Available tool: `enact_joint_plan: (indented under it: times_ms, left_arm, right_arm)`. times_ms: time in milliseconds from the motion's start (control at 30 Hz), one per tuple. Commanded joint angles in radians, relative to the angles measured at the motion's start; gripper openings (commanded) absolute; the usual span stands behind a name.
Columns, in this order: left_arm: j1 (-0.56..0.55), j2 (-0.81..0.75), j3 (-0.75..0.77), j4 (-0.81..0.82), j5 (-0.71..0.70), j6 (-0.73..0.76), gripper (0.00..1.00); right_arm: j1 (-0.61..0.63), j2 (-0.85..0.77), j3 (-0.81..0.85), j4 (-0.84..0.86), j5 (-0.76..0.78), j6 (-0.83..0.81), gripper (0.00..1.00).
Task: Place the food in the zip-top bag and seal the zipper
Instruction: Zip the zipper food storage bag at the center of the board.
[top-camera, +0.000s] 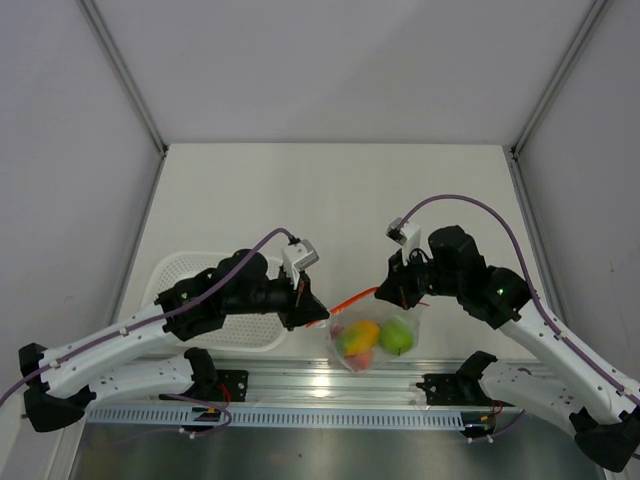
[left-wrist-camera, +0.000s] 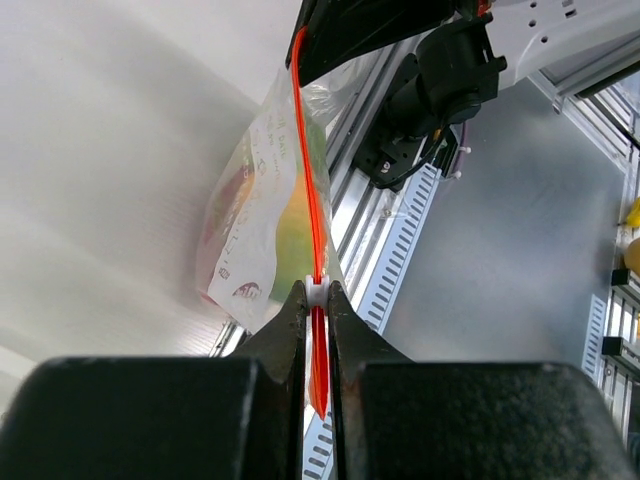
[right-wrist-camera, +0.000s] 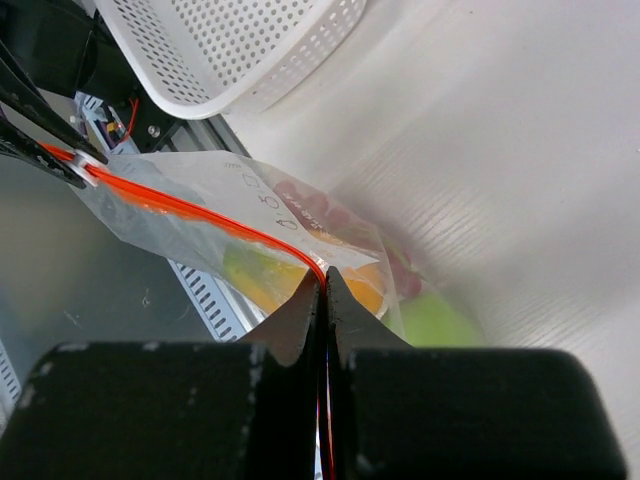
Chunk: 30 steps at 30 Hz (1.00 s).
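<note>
The clear zip-top bag (top-camera: 372, 343) hangs between my two grippers above the table's near edge. Inside it I see the green apple (top-camera: 398, 337), the yellow-orange mango (top-camera: 358, 336) and the pink peach (top-camera: 361, 359); red grapes (right-wrist-camera: 310, 208) show through the plastic. The orange-red zipper (top-camera: 352, 299) runs taut between the grippers. My left gripper (top-camera: 313, 312) is shut on the zipper's left end, at its white slider (left-wrist-camera: 316, 292). My right gripper (top-camera: 392, 296) is shut on the zipper short of its right end.
A white perforated basket (top-camera: 180, 280) sits on the table under my left arm, also in the right wrist view (right-wrist-camera: 230, 50). An aluminium rail (top-camera: 330, 385) runs along the near edge below the bag.
</note>
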Motion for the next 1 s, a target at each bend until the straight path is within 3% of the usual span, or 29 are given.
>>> enact_joint_plan:
  times_ms: [0,433,900,967]
  left_arm:
    - [0.018,-0.035,-0.010,-0.018,-0.013,-0.026,0.01]
    - [0.124,-0.068,-0.055,-0.044,-0.016,-0.055,0.01]
    - [0.167,-0.082,-0.073,-0.030,0.002,-0.054,0.00]
    - [0.170,-0.078,-0.075,-0.029,0.010,-0.052,0.04]
  right_arm:
    - [-0.023,0.002,-0.003,0.001,0.053,0.022,0.00]
    - [-0.083,0.007,-0.015,-0.002,0.074,0.039,0.00]
    - [-0.116,0.030,-0.018,0.002,0.051,0.034,0.00]
    - [-0.116,0.029,-0.018,0.008,0.040,0.034,0.00]
